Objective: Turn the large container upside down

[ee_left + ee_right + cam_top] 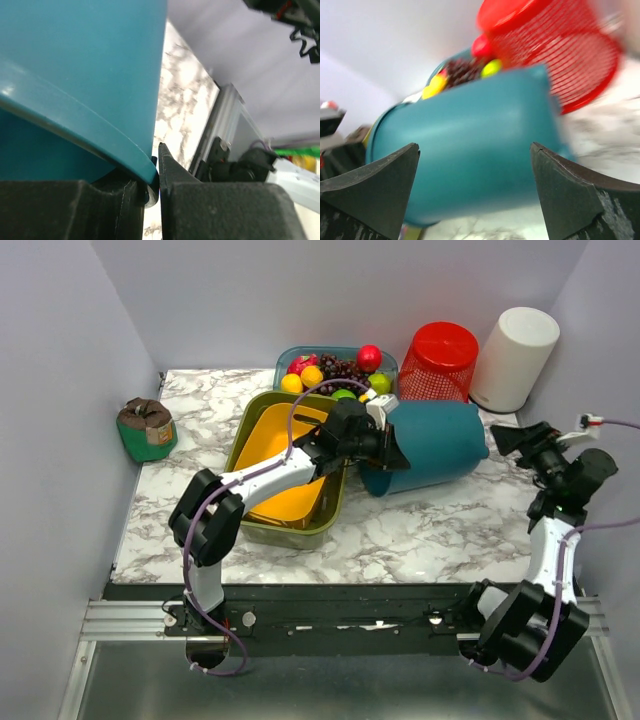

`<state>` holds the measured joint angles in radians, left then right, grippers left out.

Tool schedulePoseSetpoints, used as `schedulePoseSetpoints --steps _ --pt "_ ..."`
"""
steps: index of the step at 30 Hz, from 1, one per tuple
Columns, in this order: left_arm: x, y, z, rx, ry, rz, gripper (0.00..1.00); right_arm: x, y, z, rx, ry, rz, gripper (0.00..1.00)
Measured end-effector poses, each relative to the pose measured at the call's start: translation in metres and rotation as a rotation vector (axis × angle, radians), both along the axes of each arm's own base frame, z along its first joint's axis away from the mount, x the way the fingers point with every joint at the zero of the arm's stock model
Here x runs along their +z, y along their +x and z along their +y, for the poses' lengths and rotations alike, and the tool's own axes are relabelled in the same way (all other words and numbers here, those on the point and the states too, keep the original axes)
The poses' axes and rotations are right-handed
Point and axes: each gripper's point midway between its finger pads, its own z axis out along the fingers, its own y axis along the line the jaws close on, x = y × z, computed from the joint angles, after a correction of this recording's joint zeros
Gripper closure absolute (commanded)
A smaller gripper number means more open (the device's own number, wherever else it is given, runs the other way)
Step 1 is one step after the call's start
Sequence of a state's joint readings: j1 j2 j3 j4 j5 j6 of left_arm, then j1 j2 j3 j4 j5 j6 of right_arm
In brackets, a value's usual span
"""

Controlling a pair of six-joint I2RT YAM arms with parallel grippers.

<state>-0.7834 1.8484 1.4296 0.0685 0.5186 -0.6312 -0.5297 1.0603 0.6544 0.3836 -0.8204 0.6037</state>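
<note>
Teal container (435, 445) lies on its side on the table (420, 530), with its mouth at the left claw (385, 447) and its base pointing away from it. The left claw is clamped on the container's rim (145, 170). The wrist view shows the lip wedged between the two pads. The right claw (508, 438) has its jaws spread wide and holds nothing. It sits just past the container's base, facing it.

Step in hand, by my reading: mid-flip. The container is tipped over but not yet mouth-down. The next move calls for the right claw to close on the base end before the left claw lets go of the rim. The lip looks smooth, so a firm pinch matters.

Room: the olive tray (285, 530) sits right behind the left claw, under its arm. The fruit tub (283, 362) and red mesh basket (440, 360) crowd the far side, close to the container wall. The white canister (513, 358) stands beyond those. The near side of the left claw is bare marble, which is probably the safest landing spot.
</note>
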Motion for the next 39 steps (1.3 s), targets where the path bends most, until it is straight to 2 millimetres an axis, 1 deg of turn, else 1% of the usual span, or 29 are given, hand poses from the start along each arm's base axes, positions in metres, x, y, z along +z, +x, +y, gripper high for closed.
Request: schedulePoseSetpoints --steps 2,3,5,6,9,13,17,21,24,27,29,31,34,36,39 --pt "0.002 -0.011 -0.003 -0.066 -0.018 -0.012 1.0 0.006 -0.01 -0.026 -0.109 -0.016 -0.008 0.0" --pt "0.001 -0.017 -0.004 -0.094 -0.021 -0.014 1.0 0.006 -0.015 -0.04 -0.159 -0.017 -0.005 0.0" --pt "-0.002 -0.032 -0.006 -0.167 -0.026 -0.017 1.0 0.0 -0.021 -0.062 -0.24 -0.002 0.022 0.0" --pt "-0.004 -0.041 -0.006 -0.21 -0.028 -0.018 1.0 -0.006 -0.022 -0.068 -0.257 0.011 0.041 0.0" --pt "-0.01 -0.06 -0.004 -0.292 -0.018 -0.016 1.0 -0.024 -0.021 -0.069 -0.258 0.06 0.102 0.0" --pt "-0.019 -0.073 0.002 -0.332 0.009 -0.015 1.0 -0.041 -0.02 -0.069 -0.252 0.11 0.158 0.0" --pt "-0.023 -0.073 0.003 -0.329 0.017 -0.015 1.0 -0.055 -0.021 -0.064 -0.232 0.163 0.193 0.0" --pt "-0.025 -0.073 0.004 -0.326 0.024 -0.018 1.0 -0.08 -0.025 -0.055 -0.209 0.239 0.241 0.0" --pt "-0.026 -0.072 0.005 -0.32 0.032 -0.024 1.0 -0.091 -0.019 -0.055 -0.18 0.29 0.263 0.0" --pt "-0.027 -0.071 0.005 -0.316 0.037 -0.029 1.0 -0.09 -0.012 -0.054 -0.145 0.329 0.229 0.04" --pt "-0.028 -0.07 0.005 -0.312 0.039 -0.031 1.0 -0.09 -0.01 -0.05 -0.121 0.35 0.225 0.05" --pt "-0.028 -0.07 0.004 -0.31 0.04 -0.033 1.0 -0.088 -0.008 -0.047 -0.107 0.352 0.217 0.05" --pt "-0.028 -0.069 0.004 -0.304 0.041 -0.035 1.0 -0.082 -0.007 -0.044 -0.088 0.34 0.192 0.1" --pt "-0.027 -0.068 0.004 -0.302 0.042 -0.036 1.0 -0.077 -0.006 -0.042 -0.073 0.329 0.172 0.14" --pt "-0.028 -0.066 0.005 -0.297 0.045 -0.04 1.0 -0.073 -0.006 -0.04 -0.057 0.315 0.143 0.16"
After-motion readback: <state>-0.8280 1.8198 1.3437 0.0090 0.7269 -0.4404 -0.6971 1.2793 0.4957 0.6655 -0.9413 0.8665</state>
